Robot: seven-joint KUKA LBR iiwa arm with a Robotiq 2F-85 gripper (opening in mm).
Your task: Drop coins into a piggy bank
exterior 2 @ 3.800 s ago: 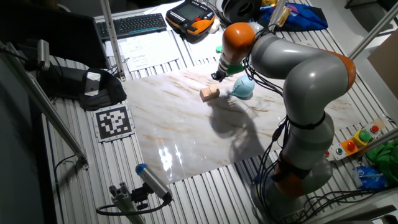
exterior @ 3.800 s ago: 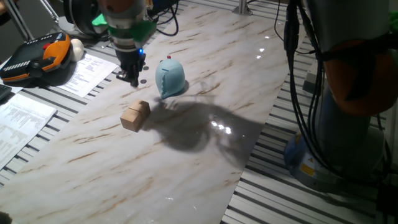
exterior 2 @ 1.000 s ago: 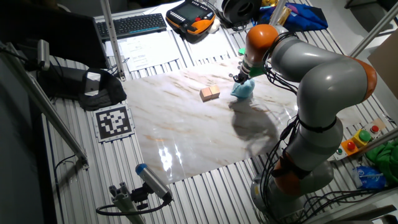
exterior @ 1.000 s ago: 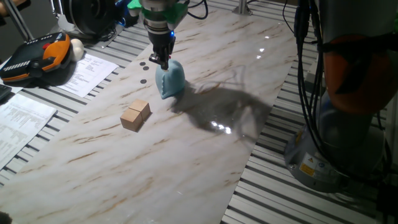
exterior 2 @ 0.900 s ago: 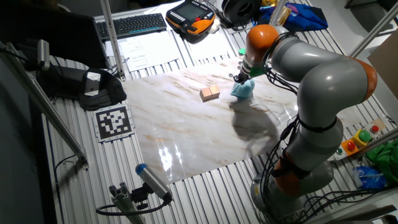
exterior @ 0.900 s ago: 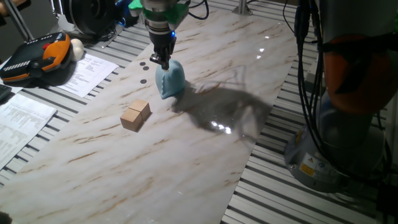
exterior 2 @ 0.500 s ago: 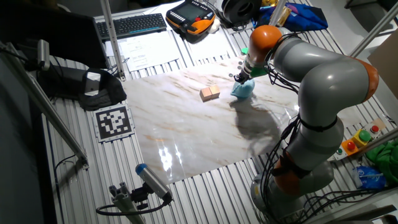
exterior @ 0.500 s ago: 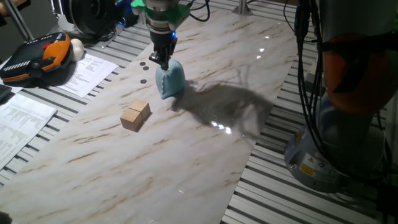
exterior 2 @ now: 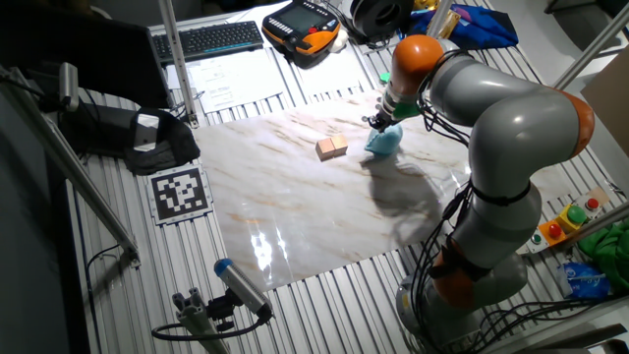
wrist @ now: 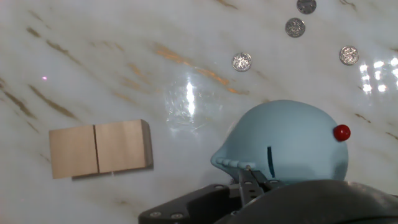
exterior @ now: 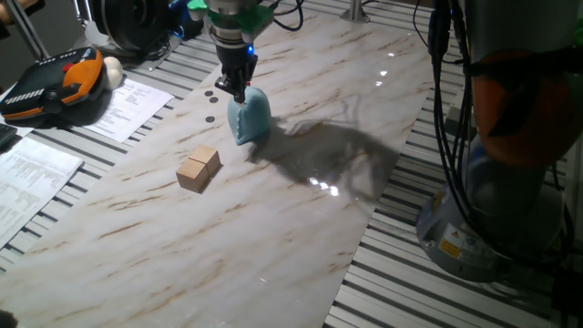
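The piggy bank is sitting on the marble table, its slot facing up. Four coins are lying beyond it, well apart from the wooden blocks. The gripper is pointing straight down, tips just above the bank's top; its fingers are pressed nearly together, though whether they are pinching a coin cannot be told.

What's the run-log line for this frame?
gripper: just above piggy bank, state unclear | coins: four on table | wooden blocks: untouched
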